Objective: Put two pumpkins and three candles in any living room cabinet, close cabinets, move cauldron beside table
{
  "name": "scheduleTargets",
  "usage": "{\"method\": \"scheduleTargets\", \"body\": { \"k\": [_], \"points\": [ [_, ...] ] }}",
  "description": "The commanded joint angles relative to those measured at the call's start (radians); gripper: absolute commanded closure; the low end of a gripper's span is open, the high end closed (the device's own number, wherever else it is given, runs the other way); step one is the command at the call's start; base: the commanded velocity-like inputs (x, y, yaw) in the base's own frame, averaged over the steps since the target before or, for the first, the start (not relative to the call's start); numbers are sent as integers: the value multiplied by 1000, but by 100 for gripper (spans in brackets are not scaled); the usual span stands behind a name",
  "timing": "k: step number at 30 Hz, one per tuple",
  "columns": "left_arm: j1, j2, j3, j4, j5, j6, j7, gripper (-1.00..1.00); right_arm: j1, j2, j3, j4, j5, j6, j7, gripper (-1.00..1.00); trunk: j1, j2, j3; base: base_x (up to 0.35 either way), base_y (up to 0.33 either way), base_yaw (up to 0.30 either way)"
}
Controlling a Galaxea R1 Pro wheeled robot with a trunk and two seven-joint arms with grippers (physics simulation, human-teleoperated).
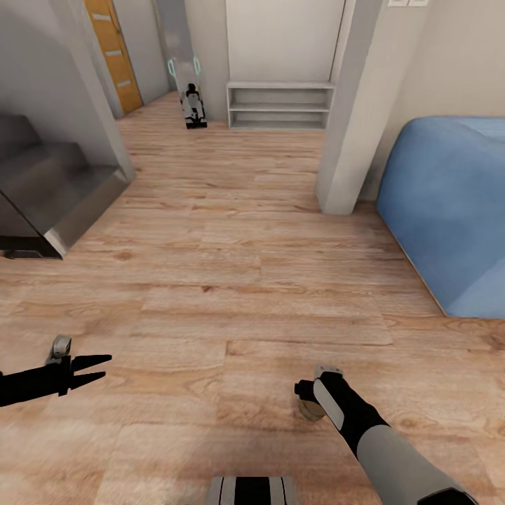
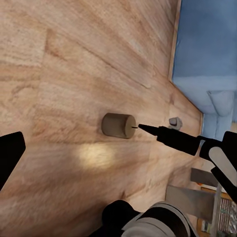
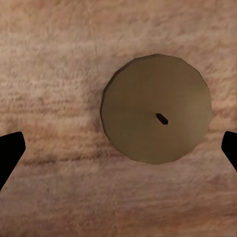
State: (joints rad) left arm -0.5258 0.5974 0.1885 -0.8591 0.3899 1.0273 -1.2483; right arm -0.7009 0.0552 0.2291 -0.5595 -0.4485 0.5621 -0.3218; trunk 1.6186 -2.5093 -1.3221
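Right gripper [image 3: 118,148], seen along its own fingers: the two dark fingertips [image 3: 10,150] stand wide apart at the two edges of the wrist picture, holding nothing. Between them, but nearer one tip than the other, lies the round top of a candle [image 3: 156,108] with its tiny wick at the centre. The candle stands upright on the wooden floor [image 3: 54,59], so its long axis runs straight up toward the jaws; the gripper hangs directly over it, pointing down. A grasp from here would seem to call for a small sideways shift to centre the jaws on the candle, then a straight descent.

In the head view the right gripper [image 1: 313,393] points downward at the candle [image 1: 311,409], whose pale side peeps out just beneath the wrist. The left wrist view shows the same candle [image 2: 118,125] free on the boards, with one slim finger of the right gripper [image 2: 163,134] reaching close to its wick end; whether that tip touches the candle cannot be told.

Left gripper [image 1: 88,370]: jaws parted, empty, held level above the floor, well apart from the candle. The right arm is plainly the nearer.

Beyond the candle, a blue sofa [image 1: 449,203] stands to one side; a low grey shelf [image 1: 280,105] lines the far wall.
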Motion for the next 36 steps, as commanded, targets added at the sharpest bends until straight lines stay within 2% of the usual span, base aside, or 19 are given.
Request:
{"method": "scheduleTargets", "body": {
  "k": [1, 10, 18, 36],
  "points": [
    [0, 0, -1, 0, 1, 6, -2, -100, -1, 0, 5, 1, -10, 2, -9, -100, 0, 0, -1, 0, 0, 0],
    [1, -19, -3, 0, 0, 1, 8, -100, -1, 0, 5, 4, -10, 2, -10, -100, 0, 0, -1, 0, -81, 0],
    [1, -21, -3, 1, 1, -24, 8, -100, 0, 1, 5, 4, -10, 2, -10, -100, 0, 0, -1, 39, -28, 0],
    [1, -25, -3, 17, 0, -28, 15, -100, 0, 2, 6, 4, -10, 2, -10, -100, 0, 0, -1, 58, -43, 0]
  ]
}}
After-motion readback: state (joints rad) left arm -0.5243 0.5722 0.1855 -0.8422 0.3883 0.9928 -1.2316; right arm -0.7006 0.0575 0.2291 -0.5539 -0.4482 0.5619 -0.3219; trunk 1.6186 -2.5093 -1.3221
